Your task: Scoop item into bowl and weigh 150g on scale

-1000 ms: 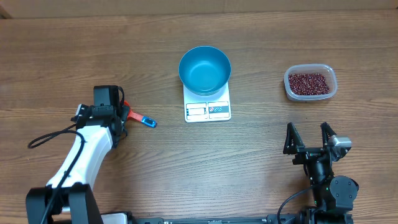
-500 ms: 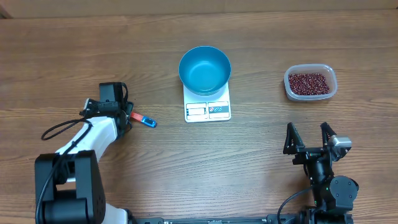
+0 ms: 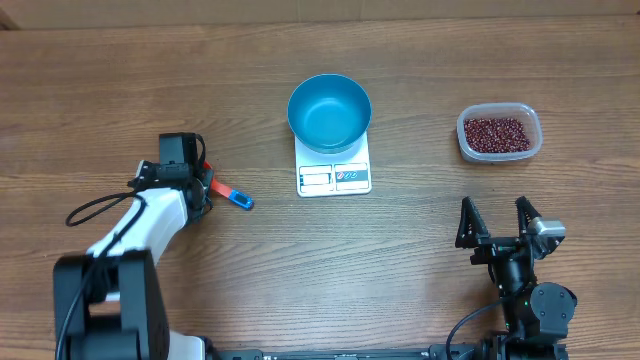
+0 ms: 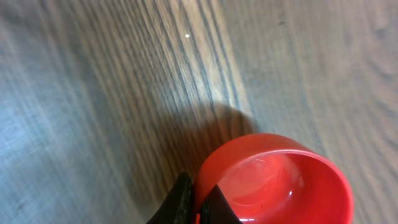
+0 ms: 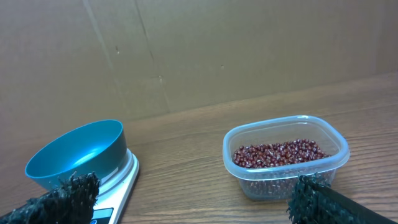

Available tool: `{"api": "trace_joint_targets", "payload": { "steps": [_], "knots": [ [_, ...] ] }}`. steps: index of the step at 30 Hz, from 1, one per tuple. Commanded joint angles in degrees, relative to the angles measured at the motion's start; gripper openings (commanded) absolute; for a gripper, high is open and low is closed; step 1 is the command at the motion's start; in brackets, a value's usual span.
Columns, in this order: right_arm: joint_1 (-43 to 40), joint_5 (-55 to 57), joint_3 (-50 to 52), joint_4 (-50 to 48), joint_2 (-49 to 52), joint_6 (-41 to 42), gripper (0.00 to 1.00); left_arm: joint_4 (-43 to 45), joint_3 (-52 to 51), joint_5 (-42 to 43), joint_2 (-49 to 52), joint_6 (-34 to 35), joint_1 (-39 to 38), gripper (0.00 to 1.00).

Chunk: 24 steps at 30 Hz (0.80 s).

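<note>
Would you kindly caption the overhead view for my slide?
Left hand shut on the red scoop, blue bowl on the scale, beans in their tub, right hand open.

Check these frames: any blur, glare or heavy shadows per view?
Left wrist: table grain smeared soft, red scoop too close, dark shadow beside it. Right wrist: bowl and bean tub crisp, own fingertips fuzzy. Overhead: evenly lit, left arm motion-blurred.
</note>
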<state>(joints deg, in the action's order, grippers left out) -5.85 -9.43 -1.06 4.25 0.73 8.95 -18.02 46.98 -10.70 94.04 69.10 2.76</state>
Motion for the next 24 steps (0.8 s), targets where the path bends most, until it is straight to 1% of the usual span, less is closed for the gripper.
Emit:
{"api": "trace_joint_targets", "payload": {
  "steps": [1,3,7,10,13,19,24],
  "knots": [
    [0.37,0.39,0.61,-0.28,-0.57,-0.04,1.0,-2.89,0.81,0.33,-7.87,0.55,0.33,0.04],
    [0.37,0.42,0.61,-0.28,-0.57,-0.04,1.0,-5.97,0.81,1.62,-11.52,2.64,0.37,0.04],
    [0.37,0.39,0.61,-0.28,-0.57,-0.04,1.0,-11.5,0.81,9.77,-18.1,8.66,1.22,0.04],
    [0.37,0.39,0.61,-0.28,-0.57,-0.04,1.0,-13.35,0.81,14.38,-21.42,10.25,1.42,0.04],
    [0.37,0.39,0.61,-0.28,-0.55,-0.04,1.0,-15.72,0.81,17.84,-23.26,10.21,1.4,0.04],
    [0.37,0.39,0.61,-0.31,-0.57,-0.04,1.0,-22.12,0.81,18.38,-24.0,9.7,1.4,0.04],
    [0.37,0.42,0.61,-0.31,-0.57,-0.04,1.0,-22.69,0.81,23.1,-24.17,3.56,1.4,0.04]
  ]
}}
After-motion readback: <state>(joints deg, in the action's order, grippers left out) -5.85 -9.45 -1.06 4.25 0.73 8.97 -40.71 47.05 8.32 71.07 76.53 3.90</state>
